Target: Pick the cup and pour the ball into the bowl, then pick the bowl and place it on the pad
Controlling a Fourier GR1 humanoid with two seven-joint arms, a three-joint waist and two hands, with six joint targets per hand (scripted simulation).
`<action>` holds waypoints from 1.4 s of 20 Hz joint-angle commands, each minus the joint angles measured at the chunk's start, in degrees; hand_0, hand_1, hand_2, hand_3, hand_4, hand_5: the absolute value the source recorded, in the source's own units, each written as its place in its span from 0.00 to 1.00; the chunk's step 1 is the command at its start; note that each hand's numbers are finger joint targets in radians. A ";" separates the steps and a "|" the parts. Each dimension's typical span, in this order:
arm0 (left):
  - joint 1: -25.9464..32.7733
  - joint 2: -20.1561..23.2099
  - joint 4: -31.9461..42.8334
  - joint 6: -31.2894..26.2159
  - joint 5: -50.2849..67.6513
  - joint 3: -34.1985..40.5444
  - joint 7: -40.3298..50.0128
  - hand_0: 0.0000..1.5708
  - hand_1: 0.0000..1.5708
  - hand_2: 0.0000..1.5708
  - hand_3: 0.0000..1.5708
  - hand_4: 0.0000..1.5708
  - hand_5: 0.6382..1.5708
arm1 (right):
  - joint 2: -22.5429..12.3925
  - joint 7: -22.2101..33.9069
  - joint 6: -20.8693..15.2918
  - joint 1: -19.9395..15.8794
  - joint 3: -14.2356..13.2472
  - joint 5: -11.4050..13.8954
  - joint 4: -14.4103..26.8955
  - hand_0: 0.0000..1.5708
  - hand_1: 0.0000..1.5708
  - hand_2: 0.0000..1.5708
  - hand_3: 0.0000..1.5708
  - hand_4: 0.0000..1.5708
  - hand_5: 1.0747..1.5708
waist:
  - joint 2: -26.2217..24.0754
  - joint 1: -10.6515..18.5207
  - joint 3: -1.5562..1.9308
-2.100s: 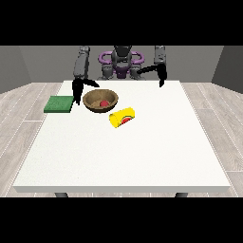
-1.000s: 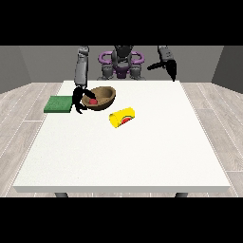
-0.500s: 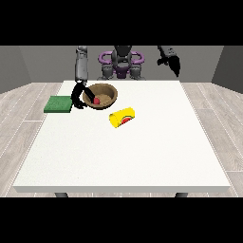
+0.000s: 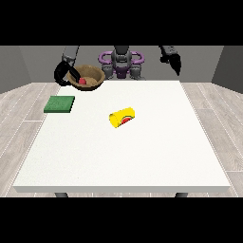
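The hand at the view's left point(image 4: 63, 74) grips the bowl point(image 4: 87, 78) above the table's point(image 4: 142, 156) far-left edge; the hand at the view's right point(image 4: 174, 62), can't tell.

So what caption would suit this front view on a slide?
Hand at the view's left lifts the bowl with the ball; cup lies on the table.

I see a large white table point(image 4: 128, 156) on dark legs filling the middle of my view. Around the table runs a floor point(image 4: 21, 114) of pale grey wood-look planks. Beyond the table's far edge stand plain grey walls point(image 4: 28, 64), evenly lit.
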 commanded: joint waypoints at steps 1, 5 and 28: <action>1.48 1.48 -0.52 -0.63 0.54 1.81 -2.54 0.00 0.00 0.00 0.00 0.63 0.83 | -4.18 0.11 4.84 1.81 -2.58 -2.57 -2.42 1.00 1.00 1.00 0.48 0.50 1.00 | 1.33 -1.40 0.14; 1.76 0.39 -0.09 -0.10 0.16 1.74 -4.21 0.00 0.00 0.00 0.00 0.66 0.85 | -9.46 0.12 8.48 1.37 -3.61 -2.30 -2.83 1.00 1.00 1.00 0.14 0.56 1.00 | 4.53 -1.13 0.13; -4.77 27.27 10.75 -23.44 18.29 23.86 -8.91 0.00 0.00 0.00 0.00 0.76 0.99 | -17.31 -10.80 3.93 0.92 -15.77 -8.30 2.12 1.00 1.00 1.00 0.45 0.00 0.98 | 17.43 2.83 0.12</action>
